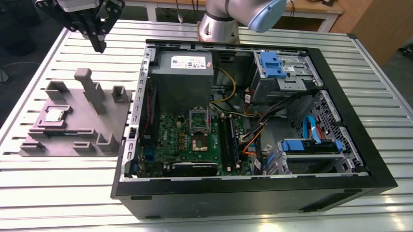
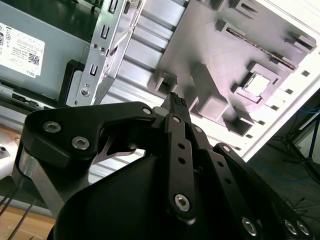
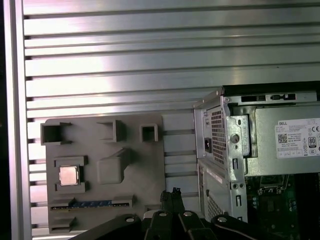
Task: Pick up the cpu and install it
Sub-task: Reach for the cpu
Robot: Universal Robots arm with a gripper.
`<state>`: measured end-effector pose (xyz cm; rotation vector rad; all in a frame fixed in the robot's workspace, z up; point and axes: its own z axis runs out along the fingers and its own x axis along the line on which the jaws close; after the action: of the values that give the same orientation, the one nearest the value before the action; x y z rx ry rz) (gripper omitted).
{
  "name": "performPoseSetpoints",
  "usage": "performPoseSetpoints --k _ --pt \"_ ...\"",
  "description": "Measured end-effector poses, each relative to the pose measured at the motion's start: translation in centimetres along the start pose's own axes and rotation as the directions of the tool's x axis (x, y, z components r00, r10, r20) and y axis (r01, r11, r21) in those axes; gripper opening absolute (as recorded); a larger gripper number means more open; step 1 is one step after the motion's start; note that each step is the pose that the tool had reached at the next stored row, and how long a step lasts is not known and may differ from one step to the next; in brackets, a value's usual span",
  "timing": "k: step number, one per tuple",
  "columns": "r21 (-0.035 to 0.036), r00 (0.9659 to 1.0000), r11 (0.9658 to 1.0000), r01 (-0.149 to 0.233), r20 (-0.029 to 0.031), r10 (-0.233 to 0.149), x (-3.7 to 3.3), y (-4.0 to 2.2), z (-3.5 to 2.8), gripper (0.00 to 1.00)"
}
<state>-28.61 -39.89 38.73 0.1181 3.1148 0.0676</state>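
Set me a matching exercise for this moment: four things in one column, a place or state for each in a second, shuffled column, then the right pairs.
Things:
1. cpu
2. gripper
3. power supply
4. motherboard

Places or states:
A. green, flat on the floor of the open case
B. over the table beside the case, jaws shut, holding nothing
C. lying in a recess of the grey holder plate
D. grey box with a white label, inside the case

Pairs: 1-C, 2-B, 3-D, 4-A.
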Motion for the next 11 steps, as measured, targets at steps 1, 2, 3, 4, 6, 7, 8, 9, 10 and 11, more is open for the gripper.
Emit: performPoseSetpoints --k 1,2,3,4,6,7,8,9,10,11 --pt "0.0 1.0 1.0 0.0 0.0 0.0 0.08 -0.01 0.0 0.1" --pt "0.0 1.0 1.0 0.0 0.0 0.0 0.16 -0.01 0.0 0.1" --pt "0.0 1.0 1.0 0.0 -0.0001 0.0 0.24 -0.02 0.0 0.1" --pt "0.0 1.0 1.0 0.0 0.0 0.0 0.31 -0.02 0.0 0.1" --pt "0.0 1.0 1.0 0.0 -0.0001 0.0 0.45 -0.03 0.0 0.1" --pt "0.0 1.0 1.0 0.0 0.0 0.0 0.49 -0.04 0.01 0.1" --pt "0.0 1.0 1.0 0.0 -0.0001 0.0 0.51 -0.04 0.02 0.1" --pt "0.0001 1.0 1.0 0.0 -0.0003 0.0 0.52 -0.04 0.02 0.1" --pt "0.0002 1.0 1.0 0.0 -0.0009 0.0 0.54 -0.04 0.02 0.1" --pt "0.0002 1.0 1.0 0.0 -0.0016 0.0 0.55 -0.03 0.04 0.1"
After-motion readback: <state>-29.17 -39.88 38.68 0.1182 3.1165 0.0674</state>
